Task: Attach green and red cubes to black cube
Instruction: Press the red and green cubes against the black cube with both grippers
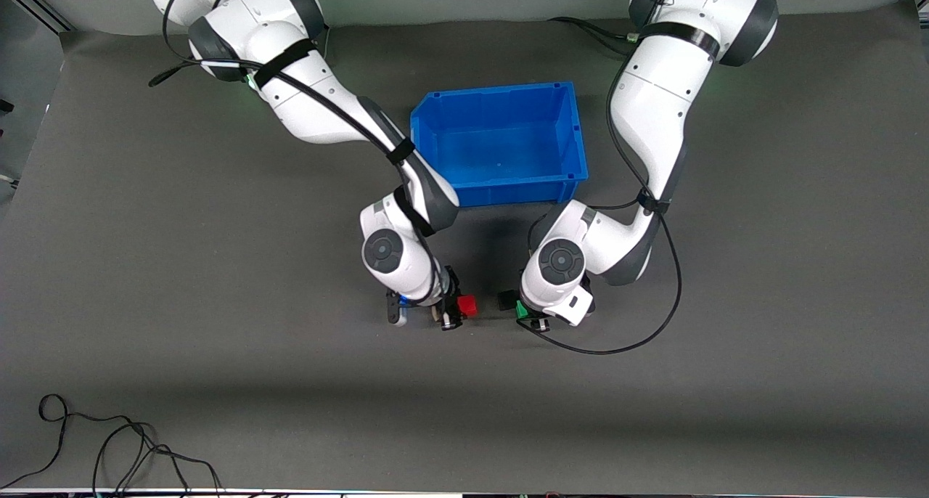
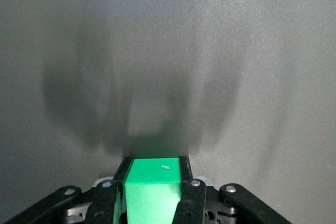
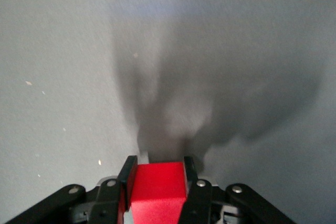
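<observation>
Front view: red cube (image 1: 468,306) clamped in right gripper (image 1: 451,311), green cube (image 1: 521,309) clamped in left gripper (image 1: 533,316), both low over grey mat (image 1: 218,266), nearer the camera than blue bin (image 1: 501,141). Black cube (image 1: 507,300) touching green cube, on the side toward red. Gap between red and black open, so closing along that line looks next.
</observation>
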`<state>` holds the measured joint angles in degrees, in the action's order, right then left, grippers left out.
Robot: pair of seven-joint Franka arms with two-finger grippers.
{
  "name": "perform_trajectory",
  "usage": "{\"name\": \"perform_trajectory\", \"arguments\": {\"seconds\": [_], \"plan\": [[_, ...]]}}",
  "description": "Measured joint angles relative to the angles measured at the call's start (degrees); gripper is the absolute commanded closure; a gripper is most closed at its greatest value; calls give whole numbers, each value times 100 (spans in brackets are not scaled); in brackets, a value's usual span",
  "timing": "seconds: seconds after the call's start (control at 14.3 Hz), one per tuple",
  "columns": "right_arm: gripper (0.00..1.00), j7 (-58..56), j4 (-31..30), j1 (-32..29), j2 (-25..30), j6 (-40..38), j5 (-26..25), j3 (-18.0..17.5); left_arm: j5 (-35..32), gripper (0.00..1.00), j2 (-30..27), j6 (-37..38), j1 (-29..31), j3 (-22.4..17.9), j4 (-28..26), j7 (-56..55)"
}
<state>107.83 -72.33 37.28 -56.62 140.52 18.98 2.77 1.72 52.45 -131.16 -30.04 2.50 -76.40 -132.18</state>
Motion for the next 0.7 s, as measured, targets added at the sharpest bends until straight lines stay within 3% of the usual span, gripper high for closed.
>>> {"name": "perform_trajectory", "arguments": {"seconds": [0.7], "plan": [[100,103,46,23,-132,224,-40,20,8,100,1,276,-23,-3,64,-21]]}}
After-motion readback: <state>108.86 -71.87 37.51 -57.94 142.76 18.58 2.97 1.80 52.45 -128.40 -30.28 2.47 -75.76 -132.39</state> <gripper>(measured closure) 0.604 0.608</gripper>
